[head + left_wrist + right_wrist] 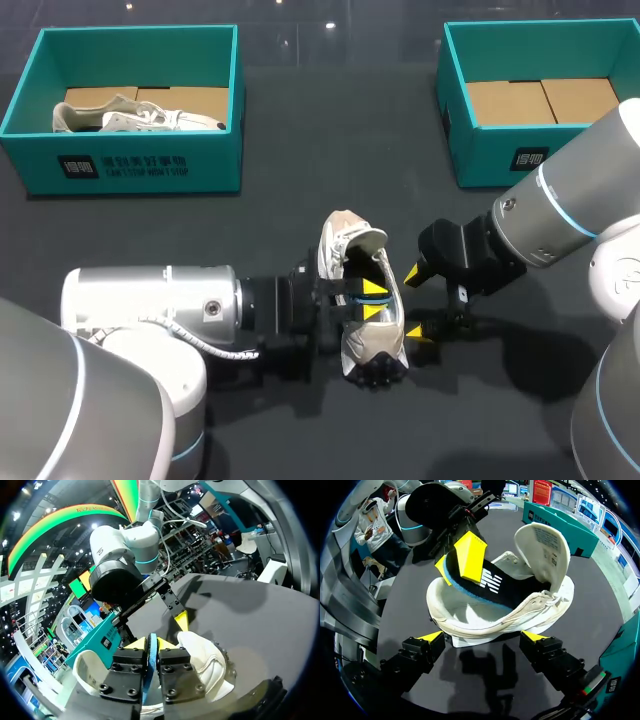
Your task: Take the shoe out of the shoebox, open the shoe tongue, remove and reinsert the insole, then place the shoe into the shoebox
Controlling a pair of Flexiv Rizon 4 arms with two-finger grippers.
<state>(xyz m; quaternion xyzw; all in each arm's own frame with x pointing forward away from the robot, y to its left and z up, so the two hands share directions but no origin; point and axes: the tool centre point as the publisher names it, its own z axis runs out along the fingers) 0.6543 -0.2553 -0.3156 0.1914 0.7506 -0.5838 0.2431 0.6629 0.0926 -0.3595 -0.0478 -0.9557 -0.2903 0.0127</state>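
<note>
While the insole point(490, 587) is pinched edge-on betw. the yellow tips of the left gripper point(375, 301), one end is seen raised above the shoe's rim. The other end is tucked down inside, under the upturned tongue point(542, 542). The shoe point(372, 343) is set on the dark table point(200, 230) at frame centre, w/ its opening turned up. The right gripper point(420, 311) is held wide, just right of the shoe, w/ nothing gripped. Its fingers are spread along the shoe's side, as shown in the right wrist view. A teal shoebox point(140, 165) w/ a 2nd shoe point(140, 118) is placed at upper left. Another teal box point(480, 150) is seen at upper right, well apart from the grippers.
</note>
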